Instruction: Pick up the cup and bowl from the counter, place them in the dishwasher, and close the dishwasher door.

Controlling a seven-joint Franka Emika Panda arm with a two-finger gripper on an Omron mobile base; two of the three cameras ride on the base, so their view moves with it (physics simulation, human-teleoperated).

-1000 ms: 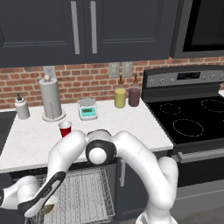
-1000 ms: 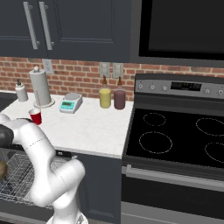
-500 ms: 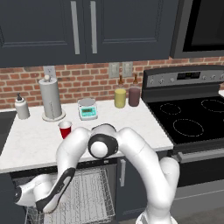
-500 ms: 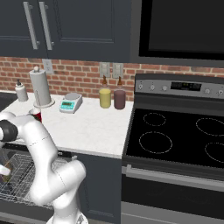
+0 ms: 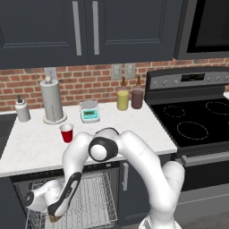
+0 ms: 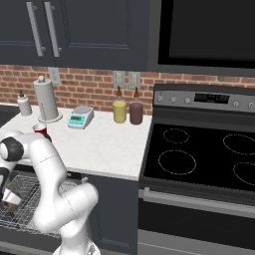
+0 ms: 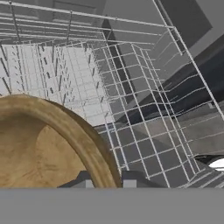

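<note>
pincer (image 5: 54,218) pinching bowl (image 7: 48,144) over dishwasher (image 5: 96,197) rack, not released. cup (image 5: 66,133) on worktop (image 5: 129,127); door open.

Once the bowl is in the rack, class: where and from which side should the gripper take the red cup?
Probably grip the cup across its upper wall just under the white rim, coming down from above. It stands upright on the counter, mouth up, with clear space around it and tapers downward, so the widest part probably gives the surest hold.
</note>
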